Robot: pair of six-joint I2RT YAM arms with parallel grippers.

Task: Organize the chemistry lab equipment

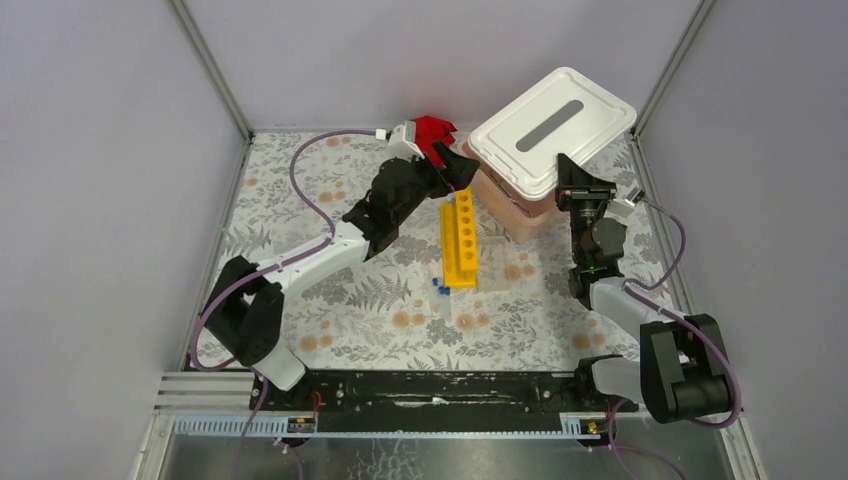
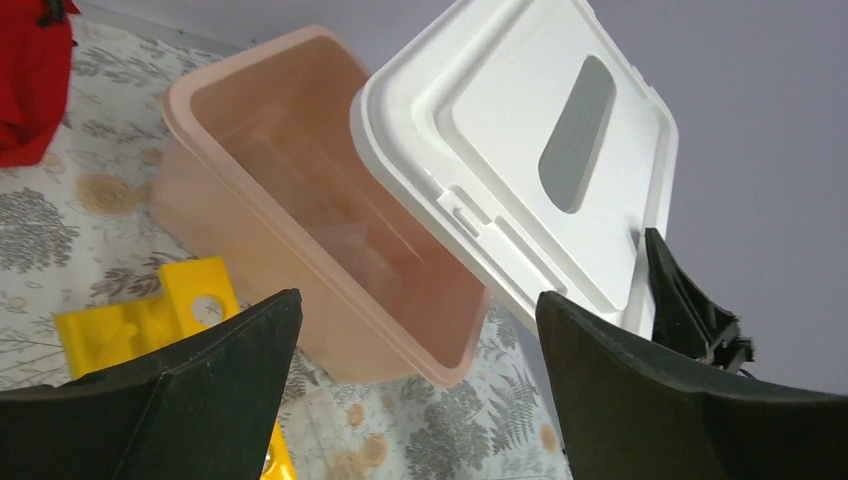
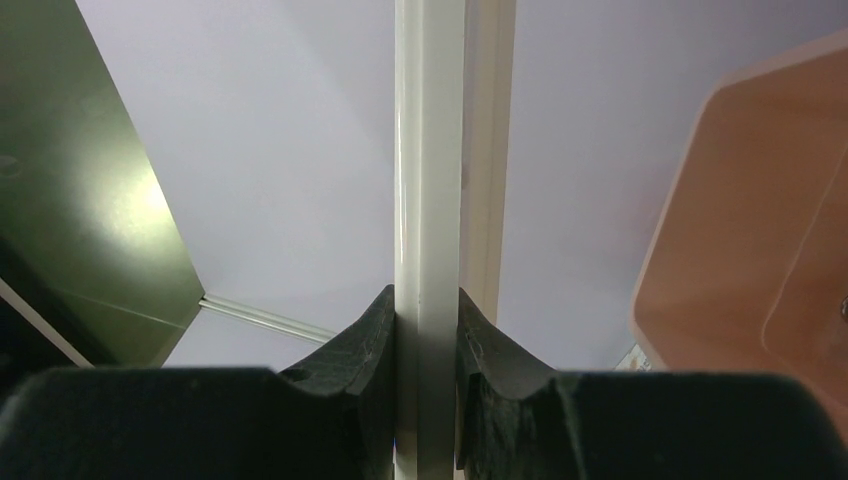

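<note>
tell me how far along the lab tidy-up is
Early. Done: the pinkish bin is open, its white lid tilted up. In hand: the right gripper is shut on the lid's edge; the left gripper is open near the far end of the yellow test-tube rack. Left: the rack and the small blue-capped tubes lie on the table, and the bin has something in it.

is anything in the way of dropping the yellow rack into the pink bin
Partly: the white lid, pinched by the right gripper, hangs tilted over part of the pinkish bin's opening. The side nearest the yellow test-tube rack is uncovered.
</note>
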